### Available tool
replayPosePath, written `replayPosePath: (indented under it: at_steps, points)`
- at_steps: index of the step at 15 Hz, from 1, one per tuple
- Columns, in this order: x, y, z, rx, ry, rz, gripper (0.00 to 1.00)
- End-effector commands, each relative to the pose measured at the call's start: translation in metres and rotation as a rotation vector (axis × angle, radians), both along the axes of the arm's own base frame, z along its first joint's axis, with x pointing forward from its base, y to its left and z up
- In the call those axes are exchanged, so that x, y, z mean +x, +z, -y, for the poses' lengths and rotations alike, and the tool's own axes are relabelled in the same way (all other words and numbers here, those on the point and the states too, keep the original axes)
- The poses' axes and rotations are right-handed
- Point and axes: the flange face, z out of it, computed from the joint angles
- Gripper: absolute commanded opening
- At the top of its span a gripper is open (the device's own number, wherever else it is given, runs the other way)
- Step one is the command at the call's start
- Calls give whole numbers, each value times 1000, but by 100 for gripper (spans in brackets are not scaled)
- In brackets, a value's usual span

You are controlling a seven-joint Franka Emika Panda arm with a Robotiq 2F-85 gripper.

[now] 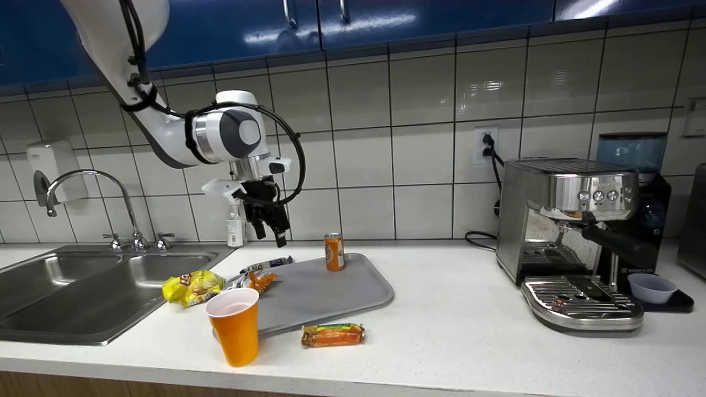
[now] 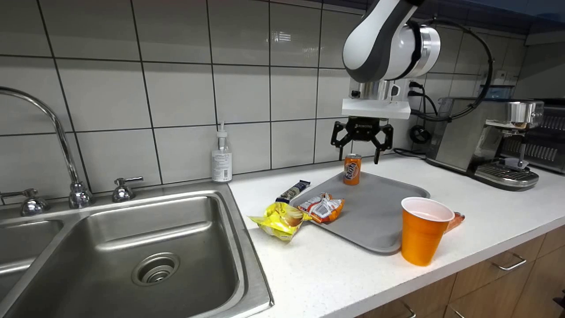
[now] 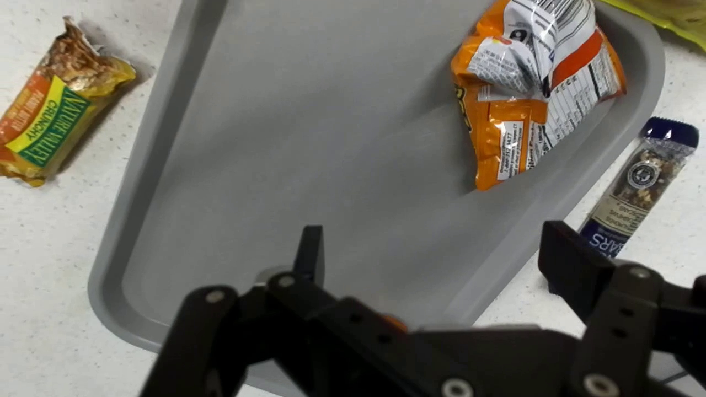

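Yellow and crumpled, a bag (image 2: 281, 220) lies left, by the grey tray (image 2: 379, 207); above it my pincer (image 2: 358, 160) hangs, jaws spread, near the orange can (image 2: 352, 171) upright on the tray's far side; right stands a coffee machine (image 2: 459, 137).

Tray (image 1: 325, 300) on countertop (image 1: 452, 342), between sink (image 1: 99, 309) at left and coffee machine (image 1: 571, 190) at right. Can (image 1: 334, 252) on the tray's far part; snack bag (image 3: 524, 71) on its left part. Chip bag (image 1: 193, 287) between sink and tray. Nut bar (image 3: 642, 184) just beside the tray, far left. Cup (image 1: 237, 333) near left, before the tray; granola bar (image 1: 332, 334) to the cup's right. Gripper (image 2: 358, 159) above the tray.
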Motion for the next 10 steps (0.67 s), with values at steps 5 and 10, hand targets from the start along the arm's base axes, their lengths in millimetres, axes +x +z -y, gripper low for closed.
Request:
replayPosePath:
  at_steps: [5, 10]
  points:
    - [-39, 18, -18, 1, 63, -33, 100]
    - [-62, 18, -26, -9, 92, -44, 100]
